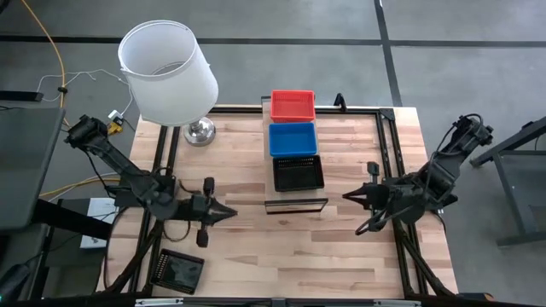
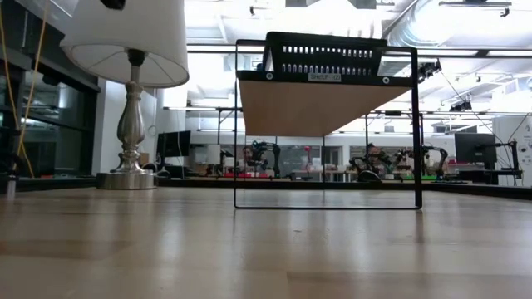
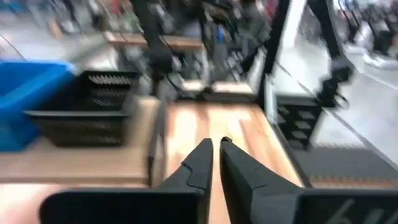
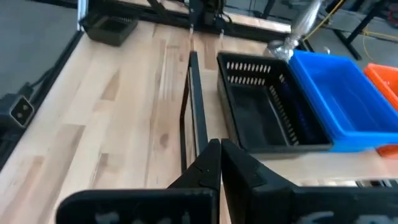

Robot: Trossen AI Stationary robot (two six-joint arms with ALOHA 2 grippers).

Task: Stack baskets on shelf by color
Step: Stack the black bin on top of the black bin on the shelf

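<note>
With my left gripper (image 1: 230, 211) & right gripper (image 1: 348, 196) both pinched together (nothing held), I'd spread fingers before reaching for the stray black basket (image 1: 177, 271) on the table near its edge.

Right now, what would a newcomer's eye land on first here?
Probably the row of three baskets on the shelf at the table's middle: the red basket farthest back, the blue basket next, the black basket nearest the arms. A big white lamp stands at the back left. Another black basket lies on the table near its front left corner.
</note>
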